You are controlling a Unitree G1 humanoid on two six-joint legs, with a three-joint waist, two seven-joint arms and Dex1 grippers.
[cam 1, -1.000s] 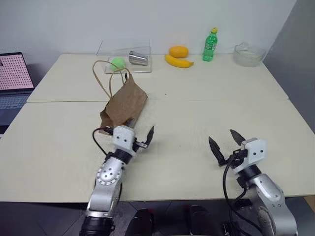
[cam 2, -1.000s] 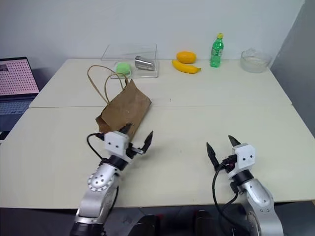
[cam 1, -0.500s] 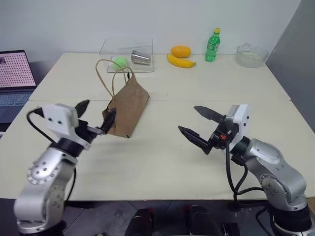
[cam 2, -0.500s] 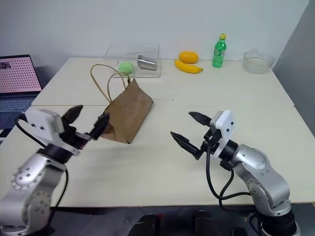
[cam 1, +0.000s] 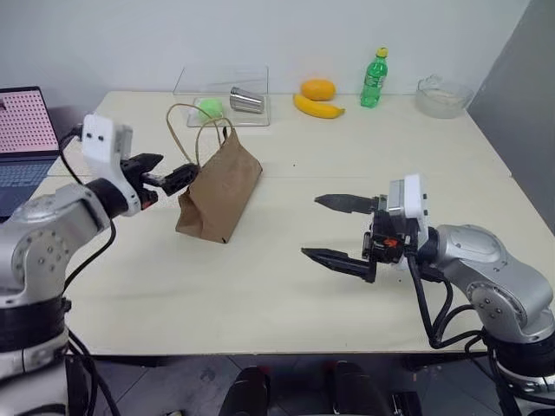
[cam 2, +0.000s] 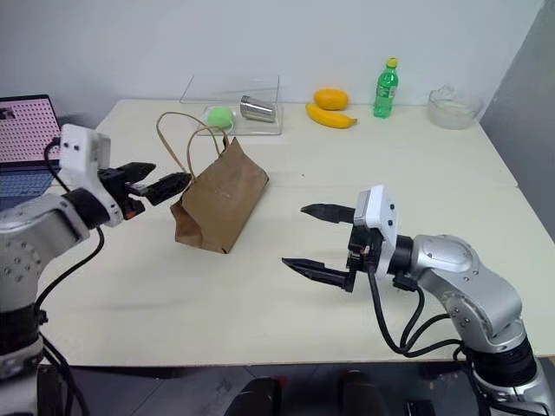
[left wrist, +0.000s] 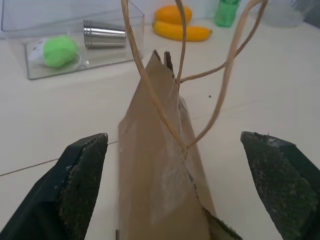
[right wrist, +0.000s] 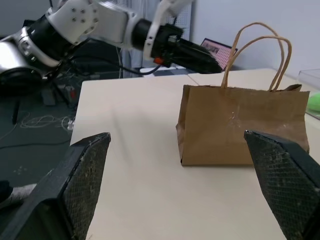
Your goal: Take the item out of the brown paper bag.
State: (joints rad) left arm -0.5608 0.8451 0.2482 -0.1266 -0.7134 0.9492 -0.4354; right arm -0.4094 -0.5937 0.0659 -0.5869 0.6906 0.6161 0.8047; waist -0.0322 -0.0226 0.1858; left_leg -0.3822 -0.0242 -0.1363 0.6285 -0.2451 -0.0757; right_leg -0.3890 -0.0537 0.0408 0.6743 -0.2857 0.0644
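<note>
We saw creased brown kraft paper bag (cam 1: 218,192) upright, cord handles looped. Left gripper (cam 1: 165,171) beside bag, fingers apart; right gripper (cam 1: 340,230) likewise apart. Right wrist view showed bag's broad side.

Brown paper bag (cam 1: 218,192) with tan cord handles (cam 1: 192,134); cream table (cam 1: 286,286); black gripper fingers (cam 1: 342,203); green bottle (cam 1: 373,80), yellow cap; yellow banana (cam 1: 317,108); orange fruit (cam 1: 318,89); green ball (cam 1: 208,108), possibly fuzzy; silver cup (cam 1: 246,100); laptop screen (cam 1: 24,120) with pink dotted pattern
</note>
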